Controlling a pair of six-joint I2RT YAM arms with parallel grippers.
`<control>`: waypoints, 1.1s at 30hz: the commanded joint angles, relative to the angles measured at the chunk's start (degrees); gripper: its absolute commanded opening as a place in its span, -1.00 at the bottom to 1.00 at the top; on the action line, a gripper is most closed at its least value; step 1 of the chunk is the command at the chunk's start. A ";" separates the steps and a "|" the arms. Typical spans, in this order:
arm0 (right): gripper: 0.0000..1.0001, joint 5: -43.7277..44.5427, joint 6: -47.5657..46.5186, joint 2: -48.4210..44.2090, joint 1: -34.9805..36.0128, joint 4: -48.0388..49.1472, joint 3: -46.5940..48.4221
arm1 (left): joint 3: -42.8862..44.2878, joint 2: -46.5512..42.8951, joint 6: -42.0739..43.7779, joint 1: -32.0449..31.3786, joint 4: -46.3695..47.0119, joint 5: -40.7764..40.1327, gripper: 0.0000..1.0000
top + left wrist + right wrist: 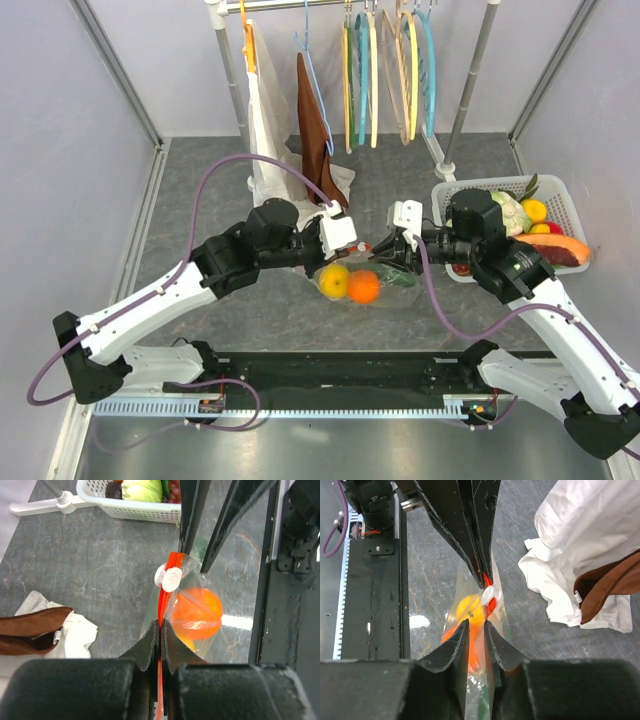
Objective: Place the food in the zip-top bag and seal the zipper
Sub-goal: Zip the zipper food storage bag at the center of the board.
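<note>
The zip-top bag (386, 297) hangs between my two grippers, high over the table. It holds the orange (365, 287), the yellow fruit (335, 280) and the green cucumber (400, 274). My left gripper (160, 622) is shut on the orange-red zipper strip (162, 600). The white slider (168, 578) sits on the strip just beyond it, near the strip's end. My right gripper (476, 622) has its jaws a narrow gap apart, either side of the bag's top edge, just short of the slider (488, 596). In the top view the left gripper (360, 248) and the right gripper (384, 252) nearly meet.
A white slatted basket (560, 190) at the right holds a pale cabbage (510, 210), a red meat slab (555, 248) and other toy food. Behind stands a clothes rack with a white cloth (268, 130), a brown garment (315, 110) and coloured hangers (385, 70).
</note>
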 commanded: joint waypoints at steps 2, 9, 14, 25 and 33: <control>-0.52 -1.66 -5.54 -1.40 0.23 -3.07 0.55 | -1.82 -3.15 6.02 0.24 1.07 2.00 -0.96; -0.05 -1.23 -2.13 2.02 0.23 -2.46 2.13 | -2.00 -3.33 5.14 0.24 0.80 2.79 -0.96; -0.01 -0.25 -1.15 3.88 0.23 -1.67 3.54 | -1.91 -3.15 5.67 0.33 0.63 3.49 -0.96; -0.34 -0.69 -0.10 5.11 0.32 -0.79 5.74 | -0.86 -0.96 5.06 0.24 -0.34 2.26 -0.96; -1.00 0.01 -1.77 5.64 0.67 -2.19 5.73 | -0.50 -1.04 5.14 0.24 -0.87 2.26 -0.96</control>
